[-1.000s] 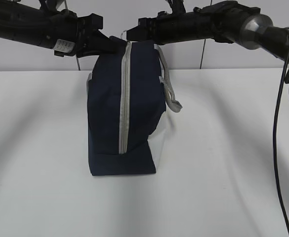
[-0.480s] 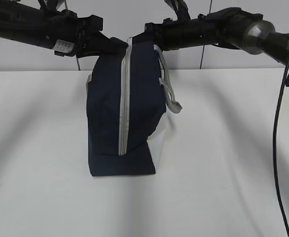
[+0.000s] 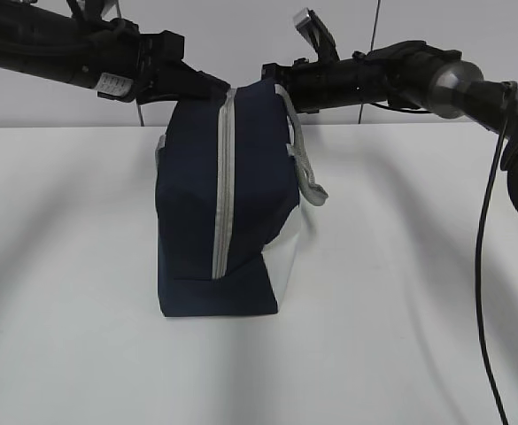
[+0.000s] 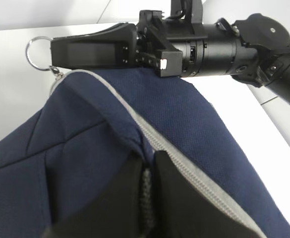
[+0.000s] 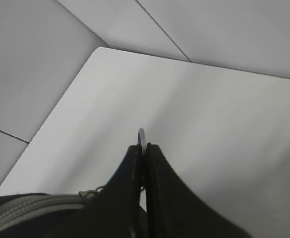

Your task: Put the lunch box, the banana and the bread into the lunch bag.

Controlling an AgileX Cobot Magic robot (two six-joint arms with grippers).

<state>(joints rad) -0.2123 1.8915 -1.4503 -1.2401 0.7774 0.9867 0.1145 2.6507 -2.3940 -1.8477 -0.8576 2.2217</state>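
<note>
The right end effector (image 5: 144, 163) has its fingers pressed together on the metal ring pull (image 4: 35, 48) of the zipper (image 3: 222, 177), at the top corner of the lunch bag (image 3: 228, 204). The left end effector (image 4: 147, 198) is pinched narrow on a fold of navy fabric beside the zipper track near the top, bracing the bag.

The bag stands upright in the middle of the bench (image 3: 400, 336), its zipper apparently closed down the facing side (lunch box, banana and bread are not in view). It looks soft and light, likely to buckle or tip if pulled one-sidedly, so the fabric pinch near the slider seems the sensible anchor; the small, smooth ring could slip.

The bench is plain white, with a pale tiled wall (image 3: 241, 27) behind.
</note>
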